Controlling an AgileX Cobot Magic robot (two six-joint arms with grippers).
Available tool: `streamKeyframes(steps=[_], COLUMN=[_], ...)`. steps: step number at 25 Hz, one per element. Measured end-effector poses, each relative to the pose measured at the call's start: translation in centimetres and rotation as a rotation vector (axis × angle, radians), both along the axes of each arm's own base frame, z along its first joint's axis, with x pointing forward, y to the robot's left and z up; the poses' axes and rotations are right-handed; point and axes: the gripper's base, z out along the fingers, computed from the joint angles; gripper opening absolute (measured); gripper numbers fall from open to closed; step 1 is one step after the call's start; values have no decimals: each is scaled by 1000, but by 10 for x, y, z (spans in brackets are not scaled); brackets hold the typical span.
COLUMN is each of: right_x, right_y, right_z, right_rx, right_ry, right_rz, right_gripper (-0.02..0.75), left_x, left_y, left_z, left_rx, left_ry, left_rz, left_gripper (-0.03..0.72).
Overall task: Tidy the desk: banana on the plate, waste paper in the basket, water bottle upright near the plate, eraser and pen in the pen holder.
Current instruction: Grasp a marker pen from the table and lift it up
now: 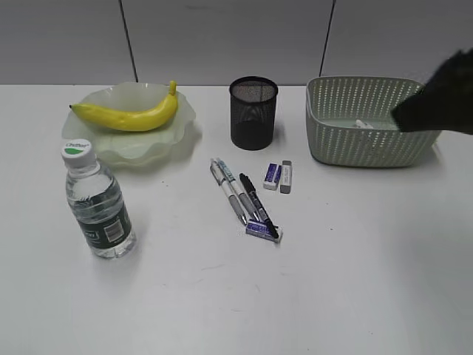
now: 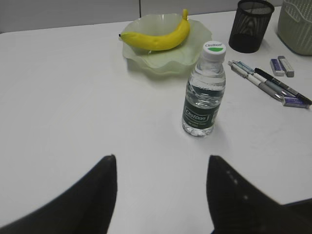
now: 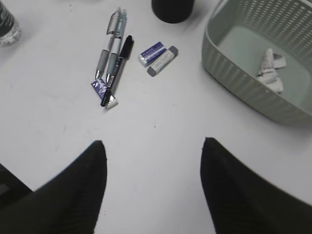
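Note:
The banana (image 1: pixel 133 116) lies on the pale green plate (image 1: pixel 103 148). The water bottle (image 1: pixel 97 203) stands upright in front of the plate. The waste paper (image 3: pixel 269 69) lies inside the green basket (image 1: pixel 362 144). Three pens (image 1: pixel 242 196) and three erasers (image 1: pixel 278 176) lie on the white desk (image 1: pixel 332 266) in front of the black mesh pen holder (image 1: pixel 253 113). My left gripper (image 2: pixel 161 163) is open and empty, well short of the bottle (image 2: pixel 204 92). My right gripper (image 3: pixel 153 148) is open and empty above bare desk; its arm (image 1: pixel 436 96) shows at the right edge over the basket.
The pens (image 3: pixel 111 53) and erasers (image 3: pixel 158 54) lie close together between the holder and the middle of the desk. A grey panelled wall (image 1: pixel 222 37) runs behind the desk. The basket stands at the back right, the plate at the back left.

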Motion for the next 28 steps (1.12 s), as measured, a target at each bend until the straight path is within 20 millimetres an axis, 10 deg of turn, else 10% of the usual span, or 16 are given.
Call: streamKeyframes(steps=[17, 28], right_x=[130, 151], right_y=[149, 170], right_z=[-107, -199], right_rx=[-320, -400], right_ry=[483, 663], right_rz=[66, 56], right_gripper=[445, 443], left_x=[4, 4], left_y=[-1, -1], left_z=[-2, -2], left_rx=[-6, -6], left_ry=[-18, -18], left_rz=[2, 3], left_gripper=[436, 436])
